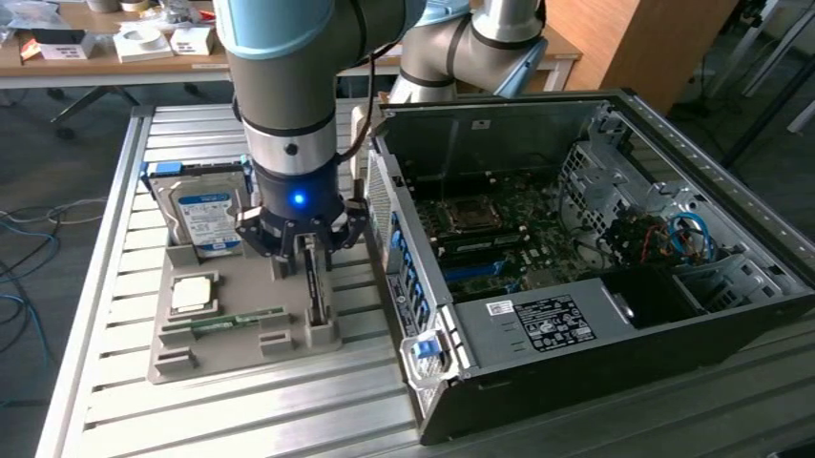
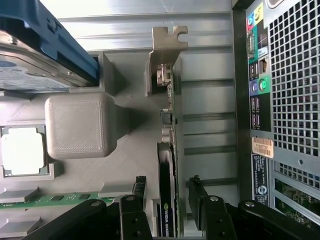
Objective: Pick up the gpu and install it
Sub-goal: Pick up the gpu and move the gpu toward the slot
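Wrist view: end effector (image 2: 167, 184) is spread, one black finger on each side of the gpu (image 2: 166, 162), with a visible gap on both sides, so nothing is pinched yet. The gpu stands on its long edge in a slot of the grey fixture tray (image 2: 77, 125), a matte 3D-printed part with layer lines and rounded blocky posts. The card is a thin flat slab: black cooler face, green board edge, and the stamped silvery end bracket (image 2: 167, 45) with its notched tab at the far end from the fingers.

Exterior view: end effector (image 1: 309, 250) hangs straight down from the arm (image 1: 293, 86) (grey tube, light-blue joint caps, blue light lit on the wrist), right over the gpu (image 1: 315, 291) at the tray's edge nearest the PC case (image 1: 598, 305). The tray (image 1: 172, 361) sits on a ribbed aluminium-slat desk (image 1: 255, 410).

Other parts in the tray:
- hard drive (image 1: 206, 215), silver with a blue label, propped on edge at the back
- CPU (image 1: 191, 293), square with a shiny metal lid, lying flat
- RAM stick (image 1: 236, 321), a narrow green strip, standing on its long edge near the front

The PC case is a black and bare sheet-metal box with its side panel off, motherboard exposed and a perforated rear grille. The gpu is still in the tray, not in the case.
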`<state>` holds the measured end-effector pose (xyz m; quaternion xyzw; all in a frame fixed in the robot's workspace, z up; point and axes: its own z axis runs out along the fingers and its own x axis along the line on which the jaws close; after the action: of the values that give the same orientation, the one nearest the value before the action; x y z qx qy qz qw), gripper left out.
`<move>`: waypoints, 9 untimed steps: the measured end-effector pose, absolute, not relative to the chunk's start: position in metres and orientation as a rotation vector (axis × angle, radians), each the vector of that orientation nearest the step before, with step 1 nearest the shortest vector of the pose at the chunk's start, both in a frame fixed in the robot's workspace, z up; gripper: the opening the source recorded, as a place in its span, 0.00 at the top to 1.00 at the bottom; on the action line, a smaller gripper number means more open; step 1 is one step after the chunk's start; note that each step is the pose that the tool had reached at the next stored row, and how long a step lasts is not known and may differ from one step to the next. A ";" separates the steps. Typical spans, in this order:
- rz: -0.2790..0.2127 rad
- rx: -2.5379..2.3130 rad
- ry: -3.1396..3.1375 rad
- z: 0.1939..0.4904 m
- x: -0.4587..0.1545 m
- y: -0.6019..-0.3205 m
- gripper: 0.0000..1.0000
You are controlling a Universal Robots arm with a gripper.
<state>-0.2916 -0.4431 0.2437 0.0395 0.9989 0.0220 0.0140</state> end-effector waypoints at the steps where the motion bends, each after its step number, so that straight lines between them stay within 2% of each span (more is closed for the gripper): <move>1: 0.069 0.123 3.110 0.242 -0.292 -0.443 0.53; 9: 0.068 0.123 3.110 0.236 -0.292 -0.443 0.53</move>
<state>-0.2916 -0.4431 0.2362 0.0394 0.9989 0.0219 0.0140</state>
